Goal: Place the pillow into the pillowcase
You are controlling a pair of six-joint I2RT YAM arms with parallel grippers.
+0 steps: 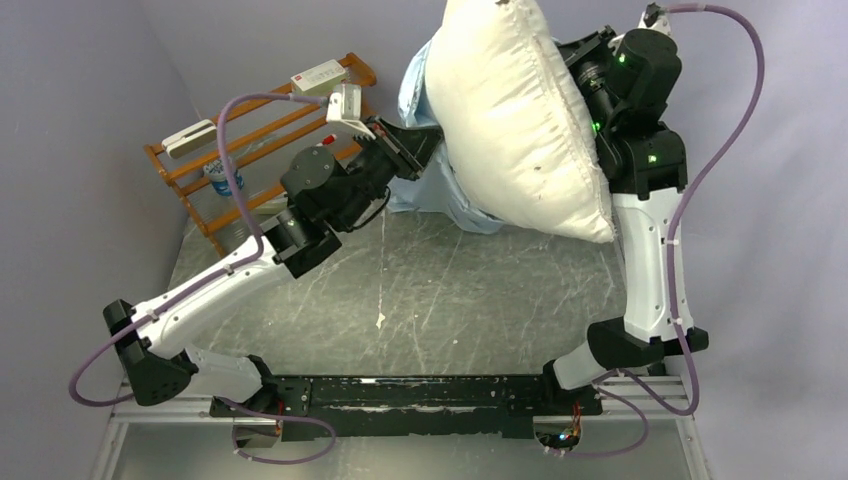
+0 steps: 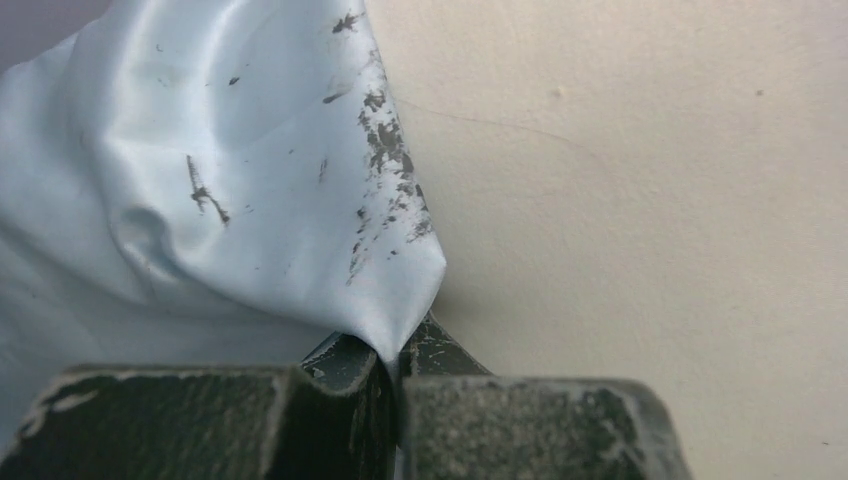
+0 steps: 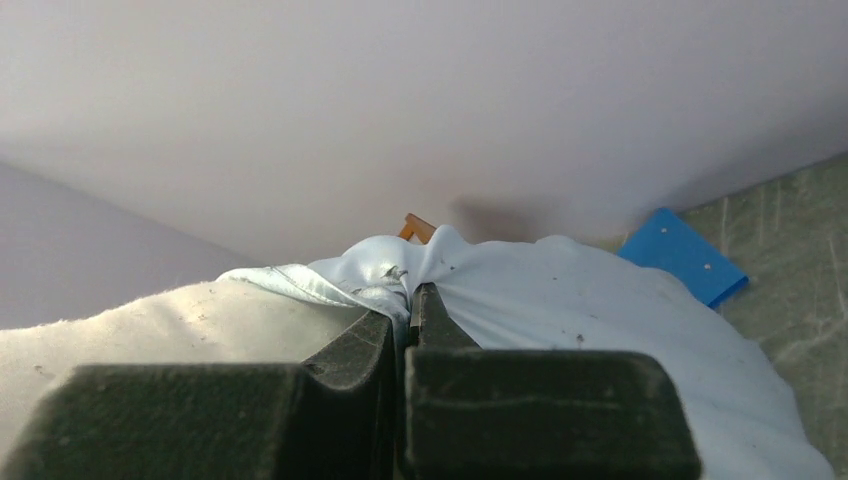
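- Top cam: pillow (image 1: 520, 110) is looming closest to the lens, hoisted well off the table (image 1: 420, 290) & tilting, w/ most of its white face bare
- pillowcase (image 1: 415, 95) is bunching behind & under the pillow's left/far side, a pale blue fold hanging out below it
- left gripper (image 1: 422, 140) is reaching in at the pillow's left edge, touching the blue cloth; right gripper is hiding behind the pillow in this view, only its arm showing at right
- wooden rack (image 1: 260, 130) is standing at far left, apart from the action
- Left wrist cam: left gripper (image 2: 392, 350) is clamping tight on a pinch of pillowcase (image 2: 220, 200), jaws closed w/ cloth btwn the tips; pillow (image 2: 650, 200) is filling the right half, sitting just beside the pinch
- Right wrist cam: right gripper (image 3: 408, 300) is clenching a gathered bit of pillowcase (image 3: 600, 290) at its tips, no gap btwn the jaws; pillow (image 3: 180, 320) is lying just left of them; small blue plate (image 3: 680, 255) is lying on the table beyond, right at the cloth's edge in this view
- Step, my read: both arms are gripping the case's edge & working it over one end of the pillow; sleeving is looking early, since most of the pillow is showing uncovered
- Next, prob: calling for the right gripper letting go of the case and taking a new grip, letting the pillow's weight drop into the sack; an uneven pull is risking cloth slipping out of a pinch or the mouth snagging on a corner
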